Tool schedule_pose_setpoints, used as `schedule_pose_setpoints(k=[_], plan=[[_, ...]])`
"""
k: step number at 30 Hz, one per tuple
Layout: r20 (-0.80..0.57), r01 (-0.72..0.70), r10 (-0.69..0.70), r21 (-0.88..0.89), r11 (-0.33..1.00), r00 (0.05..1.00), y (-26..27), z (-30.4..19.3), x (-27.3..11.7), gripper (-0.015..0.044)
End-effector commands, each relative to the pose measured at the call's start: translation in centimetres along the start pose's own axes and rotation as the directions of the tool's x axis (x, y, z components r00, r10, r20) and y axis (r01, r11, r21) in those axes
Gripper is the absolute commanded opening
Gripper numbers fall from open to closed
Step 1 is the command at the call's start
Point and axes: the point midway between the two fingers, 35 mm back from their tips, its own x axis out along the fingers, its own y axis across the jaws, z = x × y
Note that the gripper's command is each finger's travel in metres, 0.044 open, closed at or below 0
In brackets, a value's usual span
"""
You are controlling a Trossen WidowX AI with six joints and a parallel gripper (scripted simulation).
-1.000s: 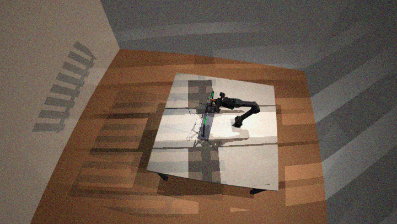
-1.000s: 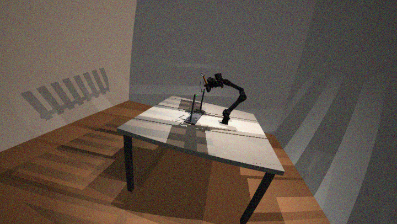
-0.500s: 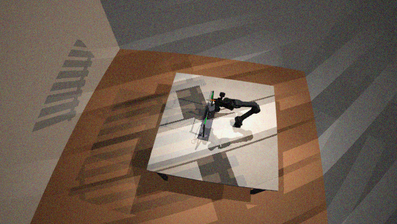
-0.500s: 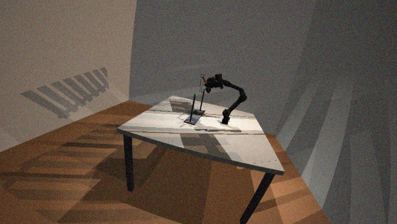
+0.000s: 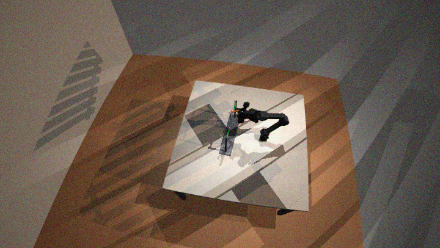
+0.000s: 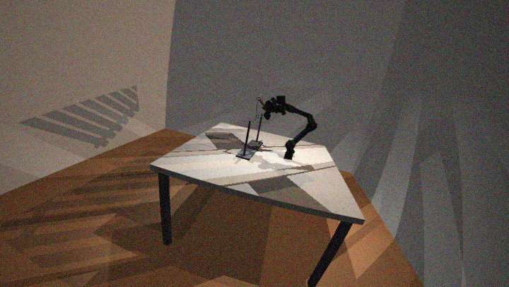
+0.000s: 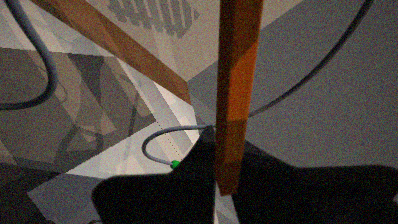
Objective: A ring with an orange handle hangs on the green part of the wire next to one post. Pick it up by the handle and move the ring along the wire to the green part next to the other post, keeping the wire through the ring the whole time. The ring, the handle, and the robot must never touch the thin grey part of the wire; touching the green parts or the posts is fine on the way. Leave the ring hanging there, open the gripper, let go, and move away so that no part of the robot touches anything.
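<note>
The orange handle point(image 5: 236, 111) point(image 6: 261, 102) point(image 7: 237, 75) stands between the fingers of my gripper point(image 6: 265, 105) point(image 7: 214, 131), which is shut on it. The small ring point(image 6: 256, 97) is above the handle, high over the posts, at the raised part of the wire. The ring is outside the wrist view; whether it touches the wire cannot be told. The grey wire point(image 7: 52, 75) curves on both sides of the handle and passes behind it close to the fingertips. Green parts show at the far post point(image 5: 235, 105) point(image 6: 261, 116) and near post point(image 5: 227, 134) point(image 6: 251, 121).
The dark near post point(image 6: 246, 138) and far post point(image 6: 259, 131) stand on a narrow base plate point(image 5: 225, 152) point(image 6: 243, 156) on the white table point(image 5: 184, 175) point(image 6: 199, 174). My arm point(image 5: 272, 116) point(image 6: 301, 114) reaches over from the right. Striped shadows cross the table.
</note>
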Motion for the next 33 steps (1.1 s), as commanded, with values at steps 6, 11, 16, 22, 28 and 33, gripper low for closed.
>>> schedule_pose_setpoints(k=[6, 11, 16, 22, 28, 33], plan=[[0.016, 0.055, -0.054, -0.098, 0.994, 0.998, -0.5, -0.2, -0.1, -0.015], [0.027, 0.085, -0.082, -0.152, 0.985, 0.996, -0.7, -0.2, -0.1, -0.015], [0.04, 0.114, -0.109, -0.206, 0.972, 0.993, -1.0, -0.1, -0.1, -0.015], [0.057, 0.15, -0.14, -0.269, 0.951, 0.989, -1.3, 0.0, -0.1, -0.015], [0.076, 0.185, -0.17, -0.33, 0.926, 0.983, -1.6, 0.1, -0.1, -0.015], [0.093, 0.214, -0.194, -0.379, 0.9, 0.977, -1.8, 0.1, -0.1, -0.015]])
